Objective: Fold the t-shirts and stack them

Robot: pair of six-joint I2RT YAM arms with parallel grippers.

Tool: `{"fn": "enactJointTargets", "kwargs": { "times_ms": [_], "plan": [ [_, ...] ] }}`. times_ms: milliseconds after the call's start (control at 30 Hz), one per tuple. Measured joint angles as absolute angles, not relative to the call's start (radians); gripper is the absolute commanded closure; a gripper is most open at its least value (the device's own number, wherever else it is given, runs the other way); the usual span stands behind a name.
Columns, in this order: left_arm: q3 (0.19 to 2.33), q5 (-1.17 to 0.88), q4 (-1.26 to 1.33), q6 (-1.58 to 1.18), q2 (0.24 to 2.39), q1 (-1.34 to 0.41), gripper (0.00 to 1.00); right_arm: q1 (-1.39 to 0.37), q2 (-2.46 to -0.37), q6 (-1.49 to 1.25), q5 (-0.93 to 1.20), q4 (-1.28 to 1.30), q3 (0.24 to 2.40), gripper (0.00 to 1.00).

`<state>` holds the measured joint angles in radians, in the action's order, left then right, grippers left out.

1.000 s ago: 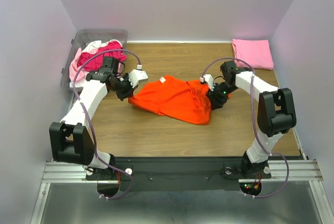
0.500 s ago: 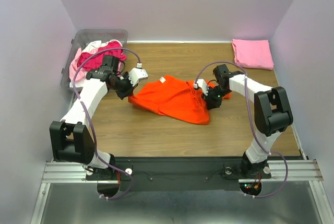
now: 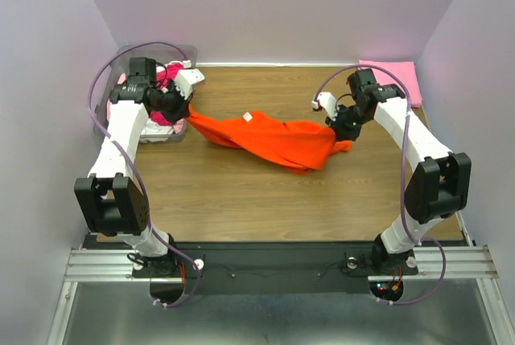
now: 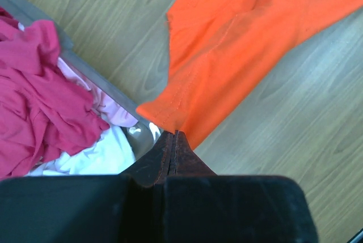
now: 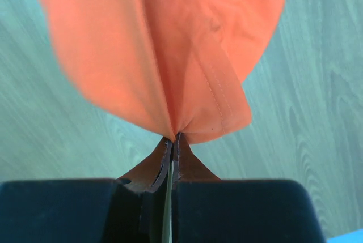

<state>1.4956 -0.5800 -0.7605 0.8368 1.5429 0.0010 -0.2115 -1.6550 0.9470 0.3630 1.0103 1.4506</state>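
Tabletop (image 3: 241,192) bare wood. We see orange t-shirt (image 3: 273,140) stretched across middle, sagging between both arms. Bin (image 3: 121,59) at far left corner holds magenta shirt (image 4: 39,84). Pink t-shirt (image 3: 390,81) folded at far right corner. Jaws: left gripper (image 4: 173,136) clenched on orange t-shirt's left end, right gripper (image 5: 172,139) clenched on right end. We judge step as spreading. Next move calls for laying cloth flat, smooth, ready to fold.

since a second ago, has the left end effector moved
Yes, the left end effector moved left and farther back, up to the clear bin, pulling the orange t-shirt.
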Motion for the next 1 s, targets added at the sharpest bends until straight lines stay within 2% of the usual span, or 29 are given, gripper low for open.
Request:
{"fn": "enactJointTargets", "kwargs": {
  "times_ms": [200,467,600,633,700,733,833,1000],
  "plan": [
    [1.575,-0.56,-0.738,0.765,1.618,0.019,1.0,-0.272,-1.739,0.891,0.377,1.177,1.617,0.99],
    [1.656,-0.45,-0.663,0.595,1.743,0.024,1.0,-0.501,-2.123,0.714,0.435,1.293,2.011,0.99],
    [1.674,-0.429,-0.651,0.521,1.787,0.028,1.0,-0.578,-2.207,0.641,0.482,1.297,2.093,0.99],
    [1.686,-0.428,-0.647,0.501,1.8,0.028,1.0,-0.601,-2.207,0.618,0.499,1.301,2.093,0.8],
    [1.696,-0.428,-0.635,0.478,1.813,0.029,1.0,-0.631,-2.207,0.589,0.525,1.298,2.092,0.6],
    [1.696,-0.429,-0.632,0.464,1.816,0.029,1.0,-0.649,-2.207,0.557,0.543,1.286,2.087,0.46],
    [1.696,-0.434,-0.632,0.447,1.816,0.029,1.0,-0.685,-2.206,0.511,0.583,1.246,2.069,0.39],
    [1.696,-0.465,-0.632,0.439,1.817,0.029,1.0,-0.689,-2.196,0.514,0.602,1.191,2.061,0.42]
  ]
}}
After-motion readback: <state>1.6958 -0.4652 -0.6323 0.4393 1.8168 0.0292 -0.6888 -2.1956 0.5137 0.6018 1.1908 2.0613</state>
